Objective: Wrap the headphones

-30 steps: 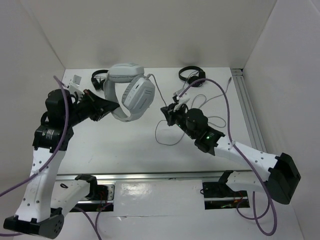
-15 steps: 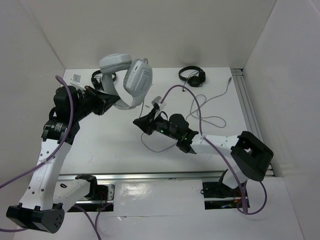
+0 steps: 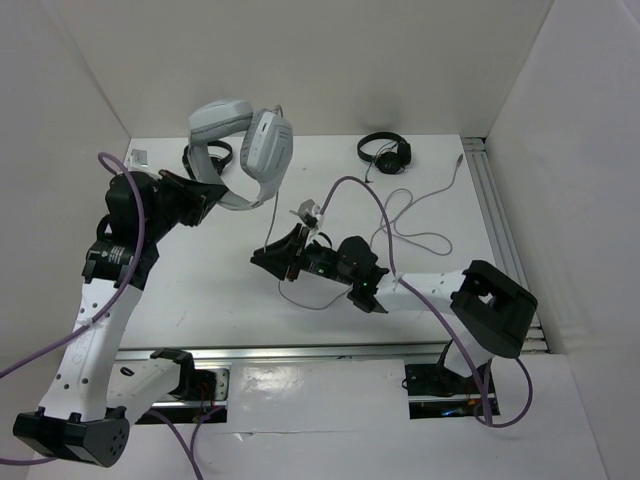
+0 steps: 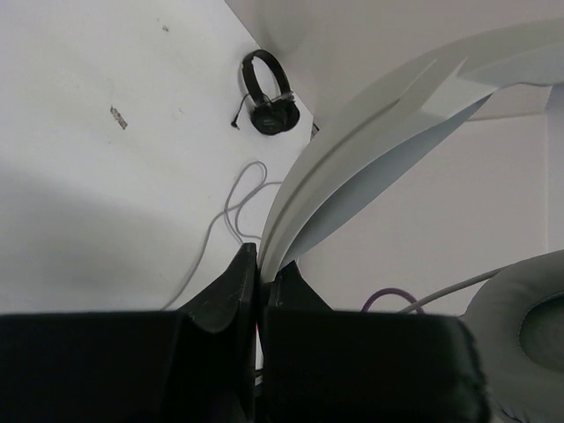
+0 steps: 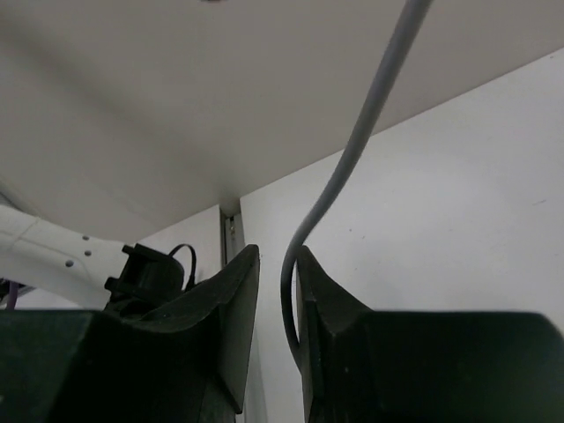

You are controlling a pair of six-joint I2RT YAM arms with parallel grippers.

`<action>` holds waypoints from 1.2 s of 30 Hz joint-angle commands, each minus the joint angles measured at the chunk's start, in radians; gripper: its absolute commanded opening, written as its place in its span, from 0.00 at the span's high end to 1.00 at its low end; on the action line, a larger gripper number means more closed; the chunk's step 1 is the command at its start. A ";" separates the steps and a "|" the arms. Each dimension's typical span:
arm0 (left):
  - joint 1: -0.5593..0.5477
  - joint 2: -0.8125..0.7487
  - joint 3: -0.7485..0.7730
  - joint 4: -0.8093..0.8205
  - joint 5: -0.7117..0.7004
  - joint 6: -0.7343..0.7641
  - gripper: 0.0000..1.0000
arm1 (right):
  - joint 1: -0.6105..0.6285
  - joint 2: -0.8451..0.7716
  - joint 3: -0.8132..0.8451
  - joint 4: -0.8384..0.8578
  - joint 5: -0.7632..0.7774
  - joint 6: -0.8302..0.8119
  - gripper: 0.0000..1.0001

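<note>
The white and light-grey headphones (image 3: 245, 150) are held in the air over the table's back left. My left gripper (image 3: 208, 197) is shut on the lower end of their headband (image 4: 379, 132), pinched between its fingertips (image 4: 262, 269). One grey ear cushion (image 4: 522, 328) hangs at the lower right. The thin pale cable (image 3: 420, 238) lies in loops on the table at the right and runs to my right gripper (image 3: 264, 256) at the table's middle. There the cable (image 5: 352, 150) passes between the nearly shut jaws (image 5: 278, 264), against the right finger.
A small black headphone (image 3: 385, 152) lies at the back right and also shows in the left wrist view (image 4: 267, 97). Another black one (image 3: 200, 156) lies at the back left behind the held headphones. A metal rail (image 3: 497, 215) runs along the right edge. White walls enclose the table.
My left gripper swung the headphones left and back. My right gripper moved left towards the table's middle, and the cable's loop came with it.
</note>
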 commanded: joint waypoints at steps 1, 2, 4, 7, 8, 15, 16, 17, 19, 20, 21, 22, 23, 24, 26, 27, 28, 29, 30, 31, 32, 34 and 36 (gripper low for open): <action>0.008 -0.017 0.041 0.105 -0.056 -0.034 1.00 | 0.048 0.048 0.011 0.089 -0.025 0.013 0.69; 0.008 -0.008 0.041 0.105 -0.068 -0.035 1.00 | 0.048 0.048 0.011 0.089 -0.025 0.013 0.69; 0.008 0.002 0.064 0.092 -0.105 -0.035 1.00 | 0.071 0.062 0.011 0.089 -0.015 0.001 0.78; 0.017 0.030 0.101 0.043 -0.194 -0.035 1.00 | 0.105 0.089 0.021 0.054 -0.005 -0.008 0.95; 0.017 0.044 0.119 -0.018 -0.220 -0.035 1.00 | 0.125 0.089 0.021 0.036 0.013 -0.031 0.95; 0.017 0.061 0.121 -0.109 -0.380 -0.042 1.00 | 0.189 0.080 0.126 -0.223 0.061 -0.119 0.95; 0.017 0.061 0.121 -0.110 -0.396 -0.042 1.00 | 0.189 0.080 0.139 -0.246 0.061 -0.128 0.95; 0.007 0.061 0.121 -0.135 -0.435 -0.042 1.00 | 0.189 0.080 0.163 -0.289 0.073 -0.128 0.95; 0.006 0.038 0.110 -0.136 -0.435 -0.042 1.00 | 0.203 0.080 0.188 -0.329 0.108 -0.160 0.95; 0.006 0.038 0.096 -0.136 -0.418 -0.042 1.00 | 0.212 0.089 0.200 -0.360 0.123 -0.160 0.97; 0.006 0.038 0.096 -0.136 -0.401 -0.042 1.00 | 0.212 0.089 0.220 -0.369 0.148 -0.169 0.97; 0.006 0.038 0.096 -0.136 -0.388 -0.042 1.00 | 0.212 0.105 0.220 -0.369 0.148 -0.169 0.97; 0.006 0.038 0.096 -0.136 -0.387 -0.042 1.00 | 0.212 0.120 0.234 -0.378 0.148 -0.169 0.97; 0.006 0.038 0.096 -0.136 -0.387 -0.042 1.00 | 0.212 0.120 0.254 -0.378 0.159 -0.169 0.97; -0.003 0.038 0.096 -0.126 -0.421 -0.010 1.00 | 0.212 0.144 0.281 -0.412 0.159 -0.180 0.97; -0.003 0.038 0.096 -0.126 -0.421 -0.001 1.00 | 0.212 0.145 0.315 -0.424 0.148 -0.194 0.97; -0.003 0.038 0.085 -0.126 -0.435 0.028 1.00 | 0.212 0.154 0.335 -0.440 0.148 -0.194 0.97; -0.015 0.038 0.085 -0.126 -0.435 0.047 1.00 | 0.212 0.164 0.355 -0.454 0.148 -0.203 0.97; -0.032 0.038 0.075 -0.126 -0.477 0.066 1.00 | 0.212 0.164 0.393 -0.479 0.122 -0.212 0.97; -0.042 0.038 0.075 -0.126 -0.504 0.100 1.00 | 0.212 0.174 0.413 -0.496 0.110 -0.212 0.97; -0.052 0.038 0.075 -0.143 -0.537 0.111 1.00 | 0.212 0.174 0.430 -0.513 0.096 -0.224 0.97; -0.061 0.038 0.056 -0.165 -0.623 0.134 1.00 | 0.212 0.152 0.450 -0.550 0.072 -0.243 0.97; -0.061 0.038 0.042 -0.178 -0.680 0.172 1.00 | 0.212 0.109 0.450 -0.561 0.071 -0.257 0.97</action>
